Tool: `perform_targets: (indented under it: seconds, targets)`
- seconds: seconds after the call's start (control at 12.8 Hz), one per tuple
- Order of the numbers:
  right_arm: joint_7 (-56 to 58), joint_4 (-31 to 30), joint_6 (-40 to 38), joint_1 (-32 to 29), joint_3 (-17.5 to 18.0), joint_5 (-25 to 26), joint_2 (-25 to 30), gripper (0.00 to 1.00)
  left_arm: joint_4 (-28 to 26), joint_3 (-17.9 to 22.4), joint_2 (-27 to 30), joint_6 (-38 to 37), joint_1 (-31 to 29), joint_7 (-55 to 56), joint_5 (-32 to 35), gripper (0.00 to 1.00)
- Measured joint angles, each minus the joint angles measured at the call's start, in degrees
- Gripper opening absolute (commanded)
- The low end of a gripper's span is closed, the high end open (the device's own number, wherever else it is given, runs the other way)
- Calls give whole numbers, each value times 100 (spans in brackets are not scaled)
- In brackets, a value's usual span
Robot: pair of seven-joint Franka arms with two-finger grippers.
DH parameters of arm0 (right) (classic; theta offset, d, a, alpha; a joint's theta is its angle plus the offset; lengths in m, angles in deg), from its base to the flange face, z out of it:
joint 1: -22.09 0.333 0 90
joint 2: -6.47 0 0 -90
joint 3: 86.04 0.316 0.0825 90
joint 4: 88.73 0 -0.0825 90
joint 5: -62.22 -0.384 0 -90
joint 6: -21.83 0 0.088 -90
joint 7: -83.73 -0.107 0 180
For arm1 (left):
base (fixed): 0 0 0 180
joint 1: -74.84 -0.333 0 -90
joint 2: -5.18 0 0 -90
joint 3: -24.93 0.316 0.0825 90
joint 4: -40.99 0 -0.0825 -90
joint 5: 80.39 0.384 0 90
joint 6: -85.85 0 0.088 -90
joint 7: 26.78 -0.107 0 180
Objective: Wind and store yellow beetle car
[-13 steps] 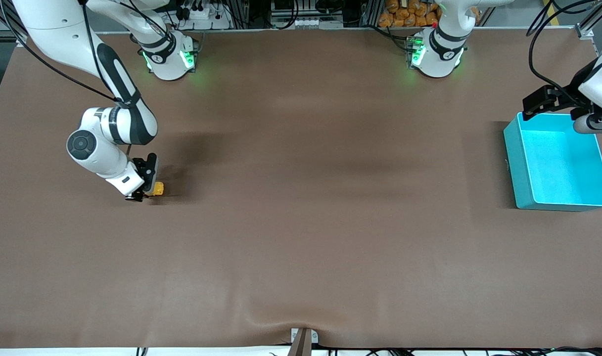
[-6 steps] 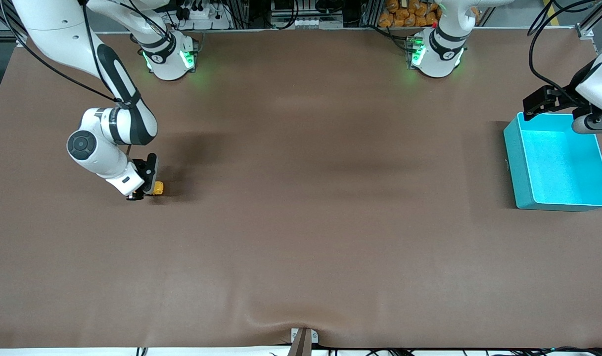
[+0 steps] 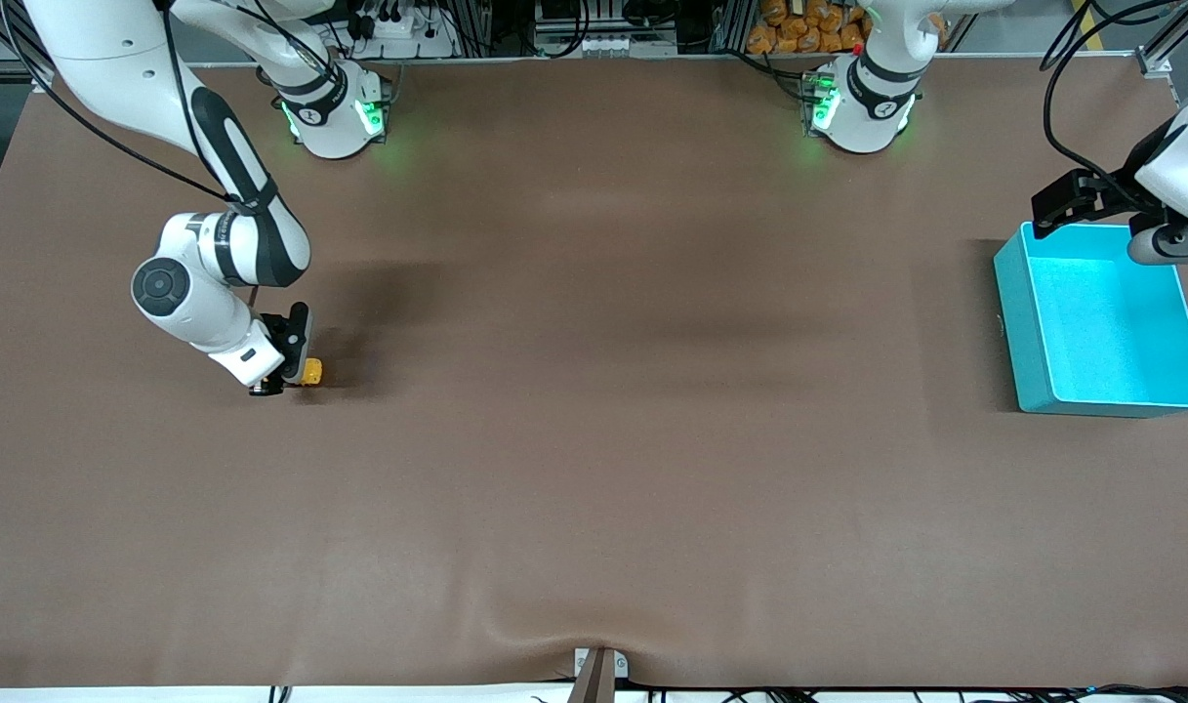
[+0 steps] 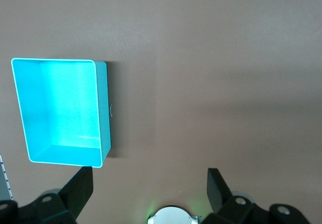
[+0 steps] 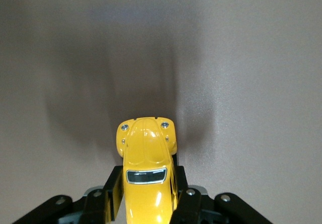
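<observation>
The yellow beetle car (image 3: 309, 371) sits on the brown table toward the right arm's end. My right gripper (image 3: 283, 380) is low at the table and shut on the car's sides. In the right wrist view the car (image 5: 147, 168) fills the gap between the black fingers (image 5: 187, 204), its nose pointing away from the wrist. The teal bin (image 3: 1101, 322) stands at the left arm's end of the table and looks empty. My left gripper (image 3: 1062, 200) hangs open above the table by the bin's corner nearest the bases. In the left wrist view the bin (image 4: 60, 110) shows below that gripper (image 4: 146, 183).
The brown mat (image 3: 594, 391) covers the table. A small bracket (image 3: 598, 669) sits at the table edge nearest the front camera. The two arm bases (image 3: 335, 107) stand along the edge farthest from that camera.
My right gripper and the car have stayed in the same place. The left arm has stayed by the bin.
</observation>
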Motion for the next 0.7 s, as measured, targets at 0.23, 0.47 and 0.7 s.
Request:
perform_targets:
  seconds: [0.23,0.47,0.7]
  targets:
    - [1,0,0,30,7,0,0,31,0,0,-2,0,0,0,0,100]
    - [1,0,2,33,8,0,-3,31,-8,0,-5,0,0,0,0,100]
    - [1,3,3,34,12,0,-4,31,-9,0,-7,0,0,0,0,100]
